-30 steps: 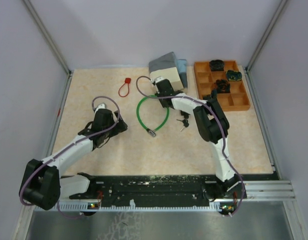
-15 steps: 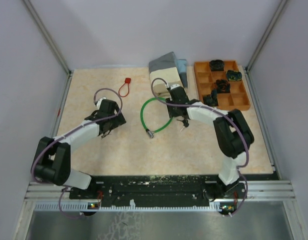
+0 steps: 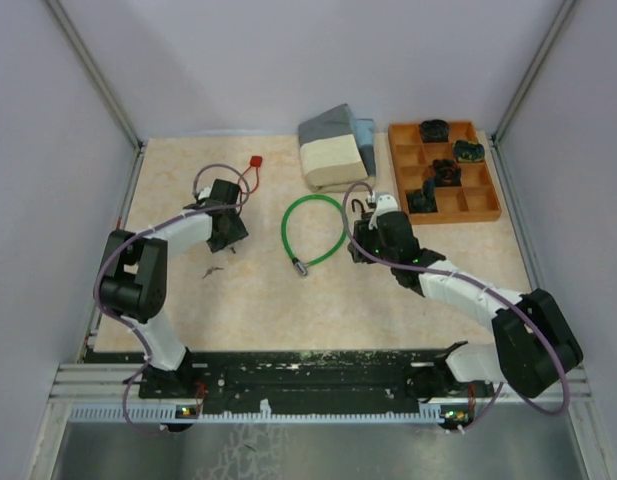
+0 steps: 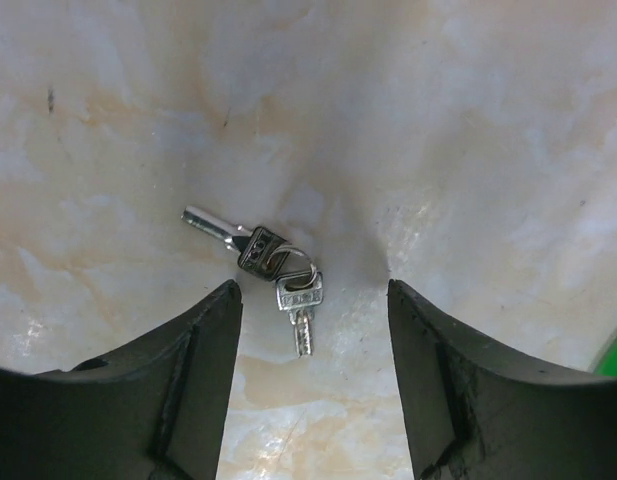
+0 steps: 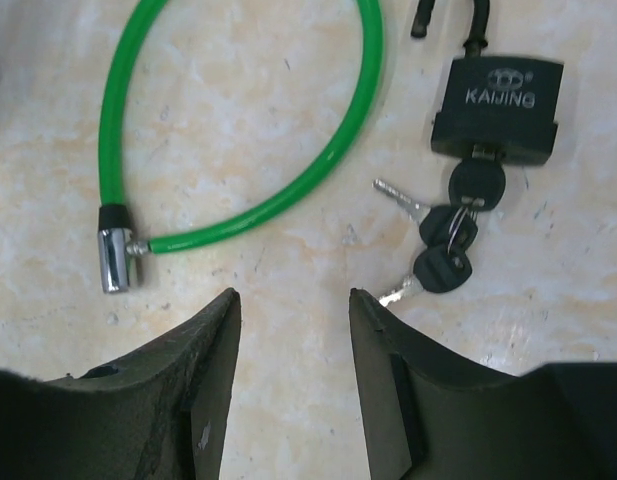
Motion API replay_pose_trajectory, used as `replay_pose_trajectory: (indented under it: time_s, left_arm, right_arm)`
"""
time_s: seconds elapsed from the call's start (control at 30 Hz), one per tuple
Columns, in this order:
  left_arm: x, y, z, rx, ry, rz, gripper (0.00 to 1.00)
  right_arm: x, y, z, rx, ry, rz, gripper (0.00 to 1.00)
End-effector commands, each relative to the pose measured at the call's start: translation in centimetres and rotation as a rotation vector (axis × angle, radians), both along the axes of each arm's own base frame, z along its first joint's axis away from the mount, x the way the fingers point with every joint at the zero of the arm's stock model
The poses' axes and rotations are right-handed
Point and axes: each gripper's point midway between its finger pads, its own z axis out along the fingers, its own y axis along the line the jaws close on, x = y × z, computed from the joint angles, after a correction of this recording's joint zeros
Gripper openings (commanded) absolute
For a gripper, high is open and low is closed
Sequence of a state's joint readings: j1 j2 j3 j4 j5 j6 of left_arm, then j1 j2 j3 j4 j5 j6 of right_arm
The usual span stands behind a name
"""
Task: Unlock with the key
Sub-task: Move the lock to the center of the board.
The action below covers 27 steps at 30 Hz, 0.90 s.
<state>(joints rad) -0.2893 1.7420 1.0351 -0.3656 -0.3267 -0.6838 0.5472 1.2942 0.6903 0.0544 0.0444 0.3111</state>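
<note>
A black padlock [image 5: 498, 108] marked KAIJING lies on the table with a black-headed key in its keyhole and two more black-headed keys [image 5: 446, 243] hanging on the ring. My right gripper [image 5: 293, 300] is open and empty just short of it, and in the top view [image 3: 364, 246] it hides the padlock. A green cable lock [image 5: 238, 130] curls to the left [image 3: 313, 230]. Two silver keys [image 4: 276, 270] on a ring lie on the table [image 3: 210, 270]. My left gripper [image 4: 313, 300] is open above them, at the left in the top view [image 3: 224, 236].
An orange compartment tray [image 3: 480, 203] with black parts stands at the back right. A grey and beige cloth [image 3: 335, 148] sits at the back centre. A small red cable lock [image 3: 250, 172] lies at the back left. Walls close in on both sides.
My right gripper has pulled back from the beige cloth to the padlock area. My left gripper has moved farther back, and the silver keys now show on the table.
</note>
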Motion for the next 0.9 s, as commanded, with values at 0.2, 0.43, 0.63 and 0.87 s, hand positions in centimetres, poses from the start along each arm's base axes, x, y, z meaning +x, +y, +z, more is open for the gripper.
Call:
replay_pose_trajectory:
  time_s: [0.2, 0.43, 0.63, 0.87]
  left_arm:
    - [-1.1, 0.7, -1.6, 0.035, 0.119, 0.021, 0.48]
    - [-3.5, -1.1, -2.8, -0.038, 0.202, -0.076, 0.26]
    - [-6.3, -4.0, -2.6, -0.102, 0.232, -0.217, 0.21]
    - [-10.9, -8.6, -2.2, -0.101, 0.302, -0.407, 0.24]
  right_arm:
    - [0.4, -0.4, 1.9, 0.084, -0.129, -0.066, 0.48]
    - [0.4, -0.4, 1.8, 0.086, -0.140, -0.070, 0.48]
    - [0.4, -0.4, 1.6, 0.075, -0.138, -0.068, 0.48]
    - [0.6, -0.5, 1.2, 0.060, -0.132, -0.072, 0.48]
